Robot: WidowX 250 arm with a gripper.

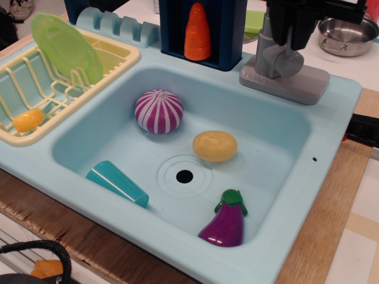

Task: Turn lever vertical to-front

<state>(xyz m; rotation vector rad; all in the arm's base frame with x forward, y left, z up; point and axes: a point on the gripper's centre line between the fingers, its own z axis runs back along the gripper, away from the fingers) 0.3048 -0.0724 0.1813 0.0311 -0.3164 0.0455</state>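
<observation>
The pale blue toy sink [331, 112] fills most of the view, its basin holding a purple and white striped onion [159, 110], a yellow potato [214, 145], a teal cup [117, 183] lying on its side and a purple eggplant [225, 222] near the right front corner. At the far left a cream dish rack [35, 133] holds a green plate [66, 47] leaning on edge and a small orange piece [28, 119]. An orange carrot [198, 32] stands in the dark blue holder [234, 35] at the far middle. A steel pot [348, 35] sits at the far right.

On the sink's far right corner stands the grey faucet [283, 80], a flat base with a thick column and a round hub on its side. The black gripper [290, 29] hangs directly over that hub and covers the place where the lever joins it, so the lever's grey handle cannot be made out. Whether the jaws are closed on it or apart cannot be told.
</observation>
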